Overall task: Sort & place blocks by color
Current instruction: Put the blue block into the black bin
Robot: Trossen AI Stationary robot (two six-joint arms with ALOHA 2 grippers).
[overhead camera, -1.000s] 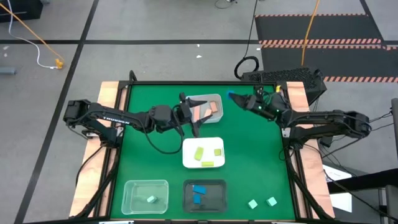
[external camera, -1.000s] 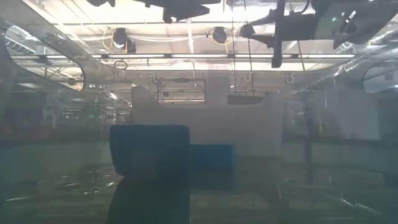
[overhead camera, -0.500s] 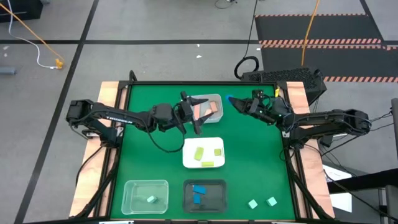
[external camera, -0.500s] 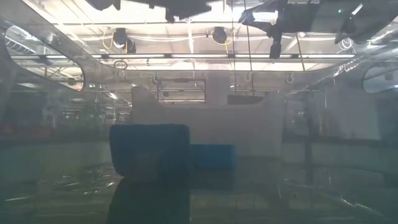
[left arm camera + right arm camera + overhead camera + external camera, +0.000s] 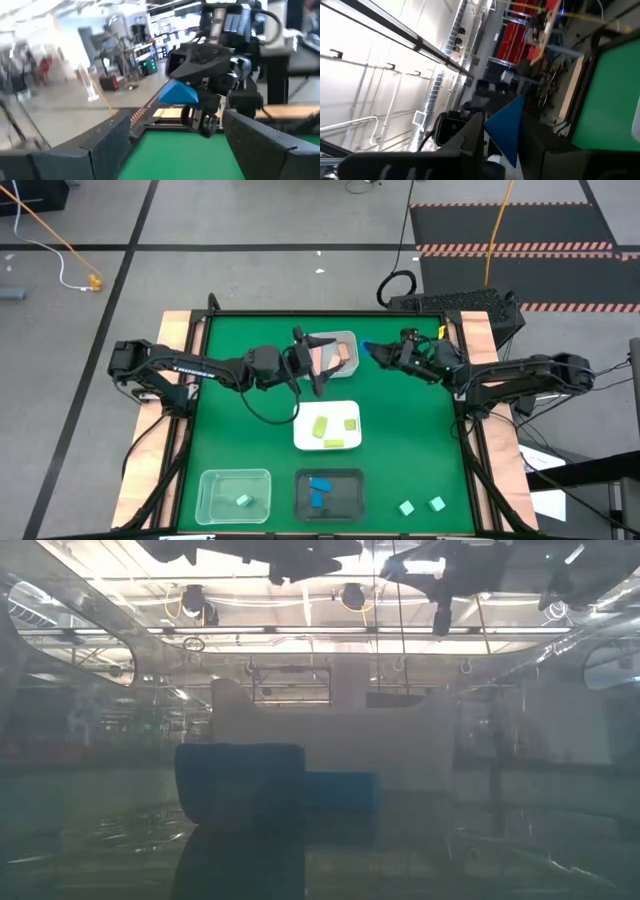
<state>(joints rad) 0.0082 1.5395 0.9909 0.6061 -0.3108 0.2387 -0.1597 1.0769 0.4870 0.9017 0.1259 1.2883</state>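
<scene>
Right gripper (image 5: 368, 349) with its blue block (image 5: 367, 348) moved toward the grey tray (image 5: 347, 340)

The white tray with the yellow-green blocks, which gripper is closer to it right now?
Left. The left gripper hangs open by the clear tray of pink blocks, just beyond the white tray. The right gripper, shut on a blue block, is farther off to the right.
</scene>
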